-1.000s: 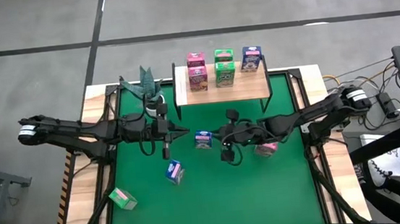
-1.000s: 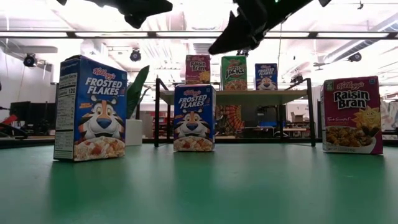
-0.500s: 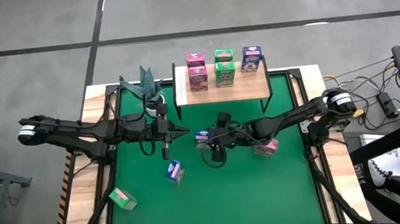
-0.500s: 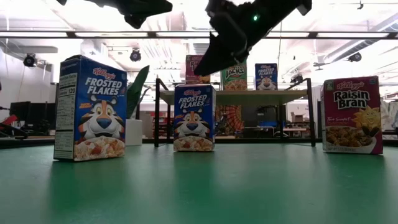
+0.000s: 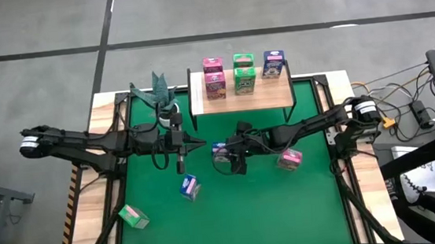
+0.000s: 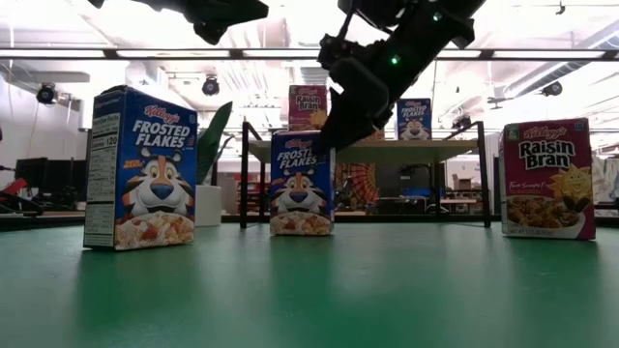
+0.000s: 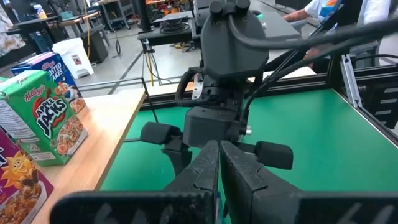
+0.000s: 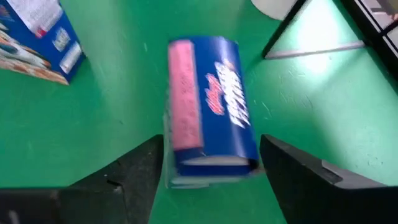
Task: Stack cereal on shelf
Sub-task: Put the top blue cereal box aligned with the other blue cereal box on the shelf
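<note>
A blue cereal carton stands upright on the green mat, near the shelf's left leg. My right gripper is open and slants down over it, one finger on each side of its top. In the low view the gripper hangs just above this carton. The shelf stands at the far edge and bears pink, green and blue cartons. My left gripper is shut with nothing in it, hovering left of the centre.
Loose on the mat are another blue carton, a pink one and a green one near the left front. A teal plant stands at the far left. The near half of the mat has free room.
My right gripper has gone toward the table's left edge and down, tipping more steeply, and has opened. It now straddles the top of the blue carton by the shelf. The cartons have not moved.
</note>
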Motion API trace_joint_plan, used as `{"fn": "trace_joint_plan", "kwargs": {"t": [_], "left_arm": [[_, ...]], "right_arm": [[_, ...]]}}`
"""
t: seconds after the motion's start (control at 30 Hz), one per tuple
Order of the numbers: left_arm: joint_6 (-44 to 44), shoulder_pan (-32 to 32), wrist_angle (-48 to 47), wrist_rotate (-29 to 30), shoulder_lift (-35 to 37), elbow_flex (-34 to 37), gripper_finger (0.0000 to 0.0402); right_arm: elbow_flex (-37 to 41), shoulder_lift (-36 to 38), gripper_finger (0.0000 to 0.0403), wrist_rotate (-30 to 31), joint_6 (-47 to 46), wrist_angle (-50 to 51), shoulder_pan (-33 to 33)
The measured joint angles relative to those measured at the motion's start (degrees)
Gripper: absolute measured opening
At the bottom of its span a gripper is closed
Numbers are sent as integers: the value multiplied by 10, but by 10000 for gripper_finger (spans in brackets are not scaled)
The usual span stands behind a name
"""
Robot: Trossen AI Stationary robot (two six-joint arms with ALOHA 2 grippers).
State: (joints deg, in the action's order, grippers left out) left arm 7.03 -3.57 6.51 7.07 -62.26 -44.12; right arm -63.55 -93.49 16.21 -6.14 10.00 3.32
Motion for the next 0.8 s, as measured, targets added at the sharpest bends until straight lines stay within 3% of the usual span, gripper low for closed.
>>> {"fn": "trace_joint_plan", "kwargs": {"t": [0.37,0.63,0.8], "left_arm": [[2,0,1,0,0,0,0],[2,0,1,0,0,0,0],[2,0,1,0,0,0,0]], "right_arm": [[0,2,186,-17,1,-5,0],[0,5,174,-17,8,-7,0],[0,47,174,-19,27,12,0]]}}
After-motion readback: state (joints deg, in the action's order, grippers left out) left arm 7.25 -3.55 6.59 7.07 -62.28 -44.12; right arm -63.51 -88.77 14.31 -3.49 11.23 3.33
